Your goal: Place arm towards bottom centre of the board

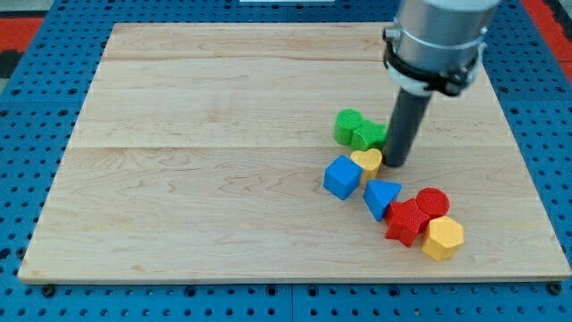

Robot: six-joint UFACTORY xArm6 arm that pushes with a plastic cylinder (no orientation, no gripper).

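Note:
My tip rests on the wooden board right of centre. It stands just right of a small yellow heart block and just below-right of two green blocks. A blue cube lies left of the heart. A blue triangular block lies below my tip. Further down to the right sit a red star-like block, a red cylinder and a yellow hexagonal block.
The arm's grey body hangs over the board's upper right. A blue perforated table surrounds the board. The board's bottom edge runs near the view's bottom.

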